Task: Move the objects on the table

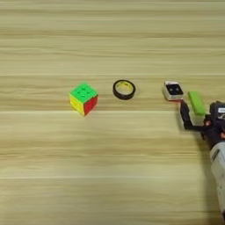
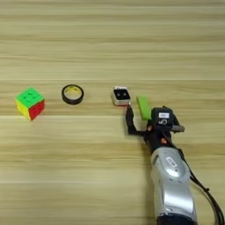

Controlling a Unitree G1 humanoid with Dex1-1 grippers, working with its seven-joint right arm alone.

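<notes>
Gripper (image 2: pixel 139 117) apparently straddling green block (image 2: pixel 143 107), puzzle cube (image 1: pixel 83 98) far left

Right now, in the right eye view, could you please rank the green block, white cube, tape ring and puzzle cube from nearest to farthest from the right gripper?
From the right gripper:
1. Green block, beside its fingers.
2. White cube, just left.
3. Tape ring, farther left.
4. Puzzle cube, far left.

Tool (image 2: pixel 139 117) straddles green block (image 2: pixel 143 107) beside white cube (image 2: pixel 121 96)
</notes>
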